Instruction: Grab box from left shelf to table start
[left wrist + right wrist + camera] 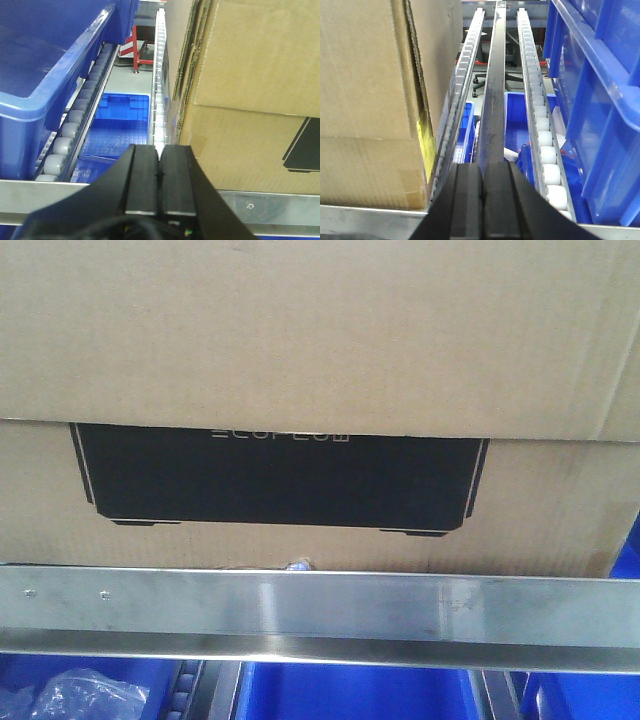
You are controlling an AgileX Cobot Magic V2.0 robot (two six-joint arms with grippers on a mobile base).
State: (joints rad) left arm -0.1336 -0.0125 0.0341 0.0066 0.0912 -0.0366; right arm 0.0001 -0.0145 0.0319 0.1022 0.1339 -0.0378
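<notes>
The brown cardboard box (320, 340) with a black ECOFLOW print fills the front view and sits on the shelf behind its silver metal front rail (320, 605). In the left wrist view the box (250, 90) is on the right, and my left gripper (160, 150) is shut and empty just left of the box's corner, in front of the rail (270, 207). In the right wrist view the box (370, 90) is on the left, and my right gripper (482, 170) is shut and empty just right of it. The table is out of view.
Blue plastic bins stand on either side of the box: one at the left (45, 75), one at the right (600, 100). White roller tracks (540, 130) run back along the shelf. More blue bins (350, 695) sit on the level below.
</notes>
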